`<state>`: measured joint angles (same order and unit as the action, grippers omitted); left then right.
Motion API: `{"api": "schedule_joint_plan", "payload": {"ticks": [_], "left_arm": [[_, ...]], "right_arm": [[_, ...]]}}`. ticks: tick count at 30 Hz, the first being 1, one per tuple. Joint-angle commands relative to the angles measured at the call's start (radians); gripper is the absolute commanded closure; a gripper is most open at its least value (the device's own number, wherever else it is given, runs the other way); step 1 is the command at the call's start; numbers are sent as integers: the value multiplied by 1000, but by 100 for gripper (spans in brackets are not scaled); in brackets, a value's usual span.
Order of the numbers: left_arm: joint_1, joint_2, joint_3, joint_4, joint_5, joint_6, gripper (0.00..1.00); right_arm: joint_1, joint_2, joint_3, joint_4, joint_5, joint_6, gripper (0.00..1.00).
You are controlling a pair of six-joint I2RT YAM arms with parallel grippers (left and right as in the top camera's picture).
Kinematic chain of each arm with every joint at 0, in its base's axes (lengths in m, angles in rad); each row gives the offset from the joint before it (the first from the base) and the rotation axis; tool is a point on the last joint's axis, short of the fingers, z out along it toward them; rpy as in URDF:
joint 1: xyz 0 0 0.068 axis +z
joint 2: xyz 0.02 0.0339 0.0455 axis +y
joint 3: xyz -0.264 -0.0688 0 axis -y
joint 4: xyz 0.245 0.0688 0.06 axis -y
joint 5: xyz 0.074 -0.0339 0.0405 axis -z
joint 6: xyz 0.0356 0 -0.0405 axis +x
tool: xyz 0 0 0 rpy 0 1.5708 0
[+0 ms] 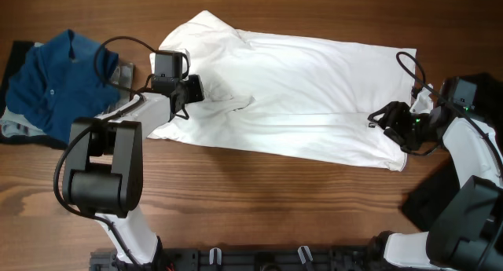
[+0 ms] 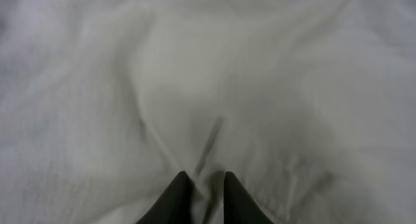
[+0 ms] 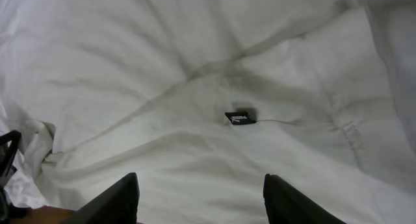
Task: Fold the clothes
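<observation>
- Closest to my left wrist camera, the left gripper [image 2: 207, 198] is pressed nearly together, not yet pinching the raised ridge of white cloth between its fingers.
- Wooden table [image 1: 259, 208]: it fills the overhead view and carries both garments.
- White shirt [image 1: 299, 90]: it lies spread across the upper middle of the frame with one long crease along it. I'd judge the fold as only just starting, since no tidy packet has formed yet.
- Blue polo shirt [image 1: 63, 82]: it sits crumpled at the upper left, so by my reading it is untouched and all of its folding remains.
- Right gripper [image 3: 201, 204]: it is spread wide over the shirt's right end and holds nothing.
- Black label [image 3: 240, 115]: it is sewn on the white cloth ahead of that gripper, and its print is too small to read.
- Hard to make out: a dark cloth [image 1: 424, 200] at the lower right is half hidden by the right arm. Something greyish under the polo is cut off by the frame's left edge.
</observation>
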<state>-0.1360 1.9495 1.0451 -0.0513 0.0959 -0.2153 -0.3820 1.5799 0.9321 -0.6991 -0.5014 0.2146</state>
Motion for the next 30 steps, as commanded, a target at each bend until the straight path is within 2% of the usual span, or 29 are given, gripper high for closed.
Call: {"api": "schedule_joint_plan", "payload": {"ticks": [1,2,4,7,11,15,23,26,29,30], "left_arm": [[3,30,-1,-12,45,5,73],[6,27,-1,-12,45,5,67],[12,16,-1,-12,45,5,62],[23,-10,-1,-12,45,5,62],[30,-39,-1,-12,46,5,67],[25,-37,-1,-24,66,2,76],[19,-36,-2,-55,91,2,85],[19,-37,-1,-62,95,2,86],[23,-40,-1,-56,93,2,80],[26,-46,-1,-54,93,2,82]], "right_arm": [[5,-19,15,-2,-16,-2,38],[5,-19,15,-2,-16,-2,38],[5,-19,15,-2,-16,-2,38],[5,-19,15,-2,-16,-2,38],[5,-19,15,-1,-16,-2,38],[5,-19,15,-1,-15,-2,38],[5,-19,15,0,-15,-2,38],[5,-19,15,0,-15,-2,38],[5,-19,15,0,-15,-2,38],[5,-19,15,0,-15,-2,38]]}}
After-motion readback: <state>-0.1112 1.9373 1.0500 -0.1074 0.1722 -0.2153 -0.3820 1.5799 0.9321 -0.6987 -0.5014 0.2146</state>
